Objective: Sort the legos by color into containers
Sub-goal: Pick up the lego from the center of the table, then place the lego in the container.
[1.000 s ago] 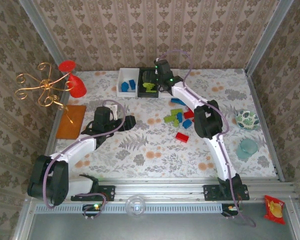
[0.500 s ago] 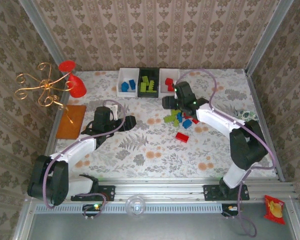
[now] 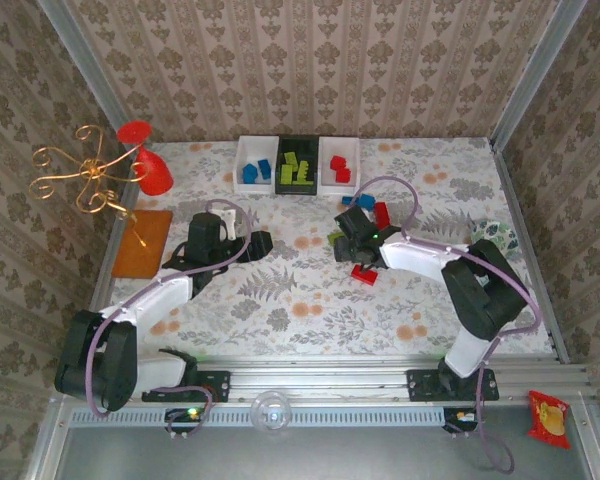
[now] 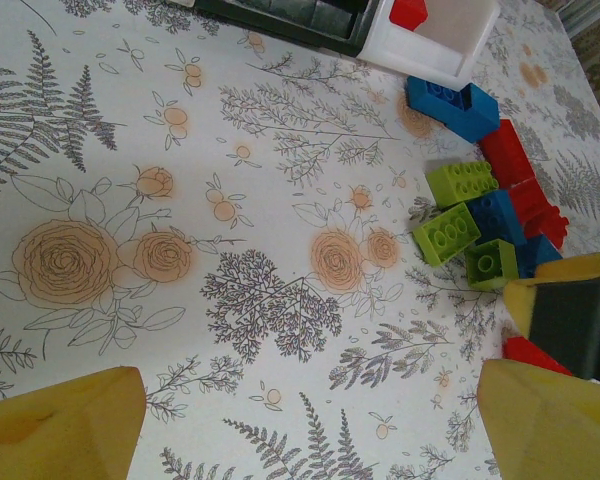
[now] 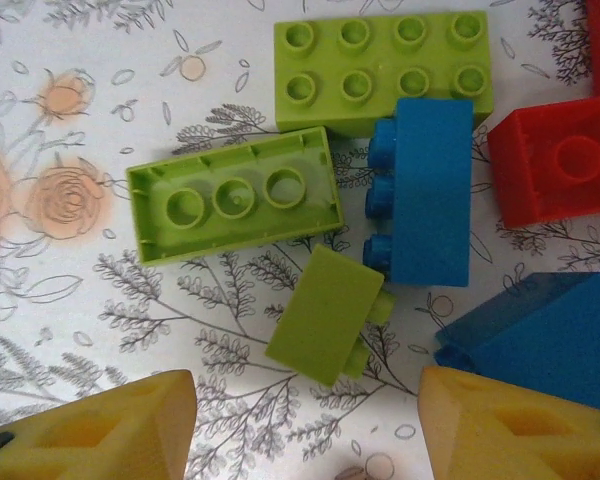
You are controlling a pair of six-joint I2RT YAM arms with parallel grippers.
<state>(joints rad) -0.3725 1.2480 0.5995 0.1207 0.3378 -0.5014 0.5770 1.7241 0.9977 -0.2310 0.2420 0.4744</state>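
Hovering right hand (image 5: 310,425), spread apart, over green lego (image 5: 325,315) | left hand (image 4: 300,420) spread apart above table (image 4: 130,130)

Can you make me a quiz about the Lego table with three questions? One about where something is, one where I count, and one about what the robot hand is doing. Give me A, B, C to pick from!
1. Which bin holds the sorted blue bricks?
A. left white bin
B. middle bin
C. right bin

2. How many lime green bricks does the right wrist camera see?
A. one
B. three
C. six

3. How is the right hand?
A. shut on a red brick
B. open above the loose pile
C. resting inside a bin

Answers:
1 A: the top view shows blue in the left white bin.
2 B: a long one, an upside-down one and a small one.
3 B: its yellow fingers stand wide apart over the bricks.
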